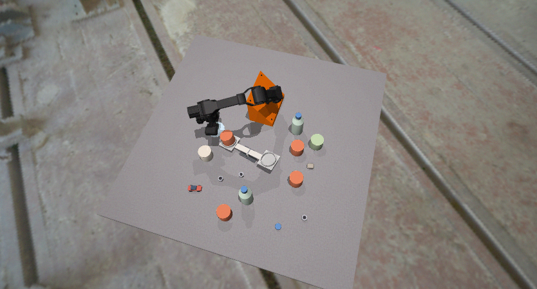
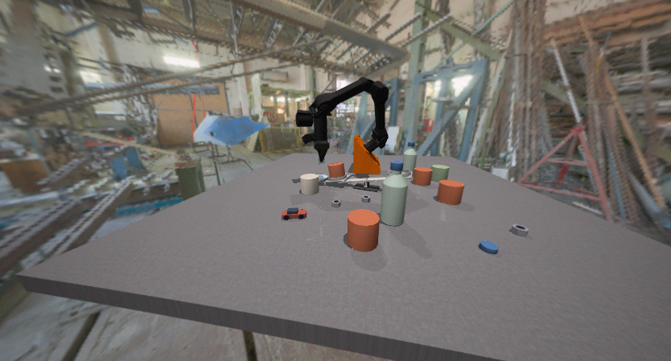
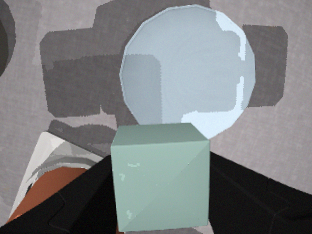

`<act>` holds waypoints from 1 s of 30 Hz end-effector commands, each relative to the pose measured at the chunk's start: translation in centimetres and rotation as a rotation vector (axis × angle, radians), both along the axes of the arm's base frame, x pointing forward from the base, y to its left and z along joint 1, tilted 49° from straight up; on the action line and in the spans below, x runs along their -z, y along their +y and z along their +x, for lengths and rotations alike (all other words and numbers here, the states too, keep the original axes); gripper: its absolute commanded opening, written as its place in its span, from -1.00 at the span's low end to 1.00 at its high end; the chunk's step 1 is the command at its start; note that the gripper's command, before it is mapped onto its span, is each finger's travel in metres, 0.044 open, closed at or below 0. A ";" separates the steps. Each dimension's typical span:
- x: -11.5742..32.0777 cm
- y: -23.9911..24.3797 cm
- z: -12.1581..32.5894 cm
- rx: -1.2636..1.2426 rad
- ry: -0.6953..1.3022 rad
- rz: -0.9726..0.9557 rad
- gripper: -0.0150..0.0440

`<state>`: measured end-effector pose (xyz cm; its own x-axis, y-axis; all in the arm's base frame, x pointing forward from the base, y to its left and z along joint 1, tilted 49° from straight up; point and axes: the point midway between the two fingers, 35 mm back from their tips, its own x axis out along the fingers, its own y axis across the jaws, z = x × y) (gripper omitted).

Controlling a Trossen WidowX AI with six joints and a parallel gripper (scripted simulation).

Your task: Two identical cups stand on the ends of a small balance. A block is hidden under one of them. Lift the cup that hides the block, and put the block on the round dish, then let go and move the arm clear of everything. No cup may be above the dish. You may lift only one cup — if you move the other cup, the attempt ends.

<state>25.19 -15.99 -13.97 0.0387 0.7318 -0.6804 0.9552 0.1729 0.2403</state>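
My gripper is shut on a pale green block. It holds the block above the table, close by the round dish. The pale blue round dish is partly hidden by the arm in the top view; no cup is above it. An orange cup stands on the balance's end beside the dish. The balance's other pan is bare. Similar orange cups stand on the table.
A cream cylinder stands near the dish and balance. Two bottles, a green cylinder, a red toy car, several nuts, a blue disc and a small tan block are farther off.
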 end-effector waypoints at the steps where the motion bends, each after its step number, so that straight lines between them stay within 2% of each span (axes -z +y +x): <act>1: 1.3 -0.3 -1.0 0.002 -0.005 0.002 -0.49; 10: 3.6 -0.2 -2.5 0.004 -0.009 0.010 -0.49; 18: 6.0 2.4 -2.3 0.004 -0.010 0.011 -0.49; 30: 6.9 3.5 -2.2 0.004 -0.010 0.012 -0.49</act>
<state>23.01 -12.92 -20.57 0.0488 0.7368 -0.6744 0.9519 0.1702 0.2549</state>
